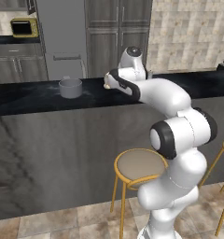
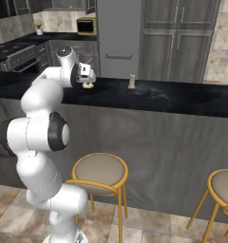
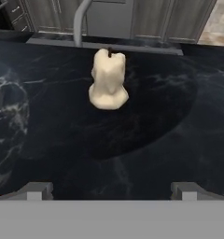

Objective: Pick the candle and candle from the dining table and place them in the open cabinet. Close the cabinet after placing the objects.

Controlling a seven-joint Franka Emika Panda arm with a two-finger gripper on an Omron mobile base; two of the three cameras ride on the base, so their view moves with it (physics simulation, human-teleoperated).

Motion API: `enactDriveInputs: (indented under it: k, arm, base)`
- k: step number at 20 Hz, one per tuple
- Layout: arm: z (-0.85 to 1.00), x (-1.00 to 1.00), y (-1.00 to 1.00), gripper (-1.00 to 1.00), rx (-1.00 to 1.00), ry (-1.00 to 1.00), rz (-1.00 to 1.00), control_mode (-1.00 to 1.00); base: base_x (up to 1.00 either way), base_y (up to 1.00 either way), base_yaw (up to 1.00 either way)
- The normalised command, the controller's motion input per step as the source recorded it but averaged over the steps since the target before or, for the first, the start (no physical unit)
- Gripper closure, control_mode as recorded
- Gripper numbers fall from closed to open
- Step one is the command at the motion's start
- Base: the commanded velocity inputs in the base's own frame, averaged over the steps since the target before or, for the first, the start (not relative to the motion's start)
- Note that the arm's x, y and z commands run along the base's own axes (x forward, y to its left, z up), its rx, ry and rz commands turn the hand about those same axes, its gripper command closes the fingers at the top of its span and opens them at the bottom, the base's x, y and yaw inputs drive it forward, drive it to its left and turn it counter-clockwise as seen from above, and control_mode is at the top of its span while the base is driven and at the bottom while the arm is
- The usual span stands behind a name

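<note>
Two candles stand on the black bench (image 2: 173, 97): one candle (image 3: 108, 80) near the claw (image 3: 111, 189), another candle (image 2: 132, 81) farther off. One grey pot (image 1: 70, 87) sits there too. The claw is spread wide, holding nothing, with the near candle just ahead of it.

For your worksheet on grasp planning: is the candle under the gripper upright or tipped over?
Upright: the candle stands on its wide base on the dining table, narrow top up.

- On the dining table (image 1: 34, 100): pot (image 1: 70, 87) left, candle (image 3: 108, 80) right of it beside the gripper (image 2: 87, 78).
- Farther right on the same top, second candle (image 2: 131, 81).
- Before the table front, two stools (image 2: 99, 170).
- Behind, microwave (image 1: 24, 27) on the back counter.
</note>
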Motion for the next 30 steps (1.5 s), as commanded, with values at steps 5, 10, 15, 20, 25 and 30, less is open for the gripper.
enactDriveInputs:
  k: [5,10,15,20,25,30]
  arm:
    - [-0.05,0.26,0.02,-1.00,0.00,0.00,0.00,-1.00]
    - [-0.04,0.26,0.09,-1.00,0.00,0.00,0.00,-1.00]
    - [-0.06,0.23,0.08,-1.00,0.00,0.00,0.00,-1.00]
    - [-0.10,0.22,0.03,-1.00,0.00,0.00,0.00,-1.00]
    - [-0.15,0.20,0.00,-1.00,0.00,0.00,0.00,-1.00]
    - [-0.14,0.13,0.00,-1.00,0.00,0.00,0.00,-1.00]
  base:
    - [0.00,0.00,0.00]
    - [0.00,0.00,0.00]
    - [0.00,0.00,0.00]
    - [0.00,0.00,0.00]
    - [0.00,0.00,0.00]
    - [0.00,0.00,0.00]
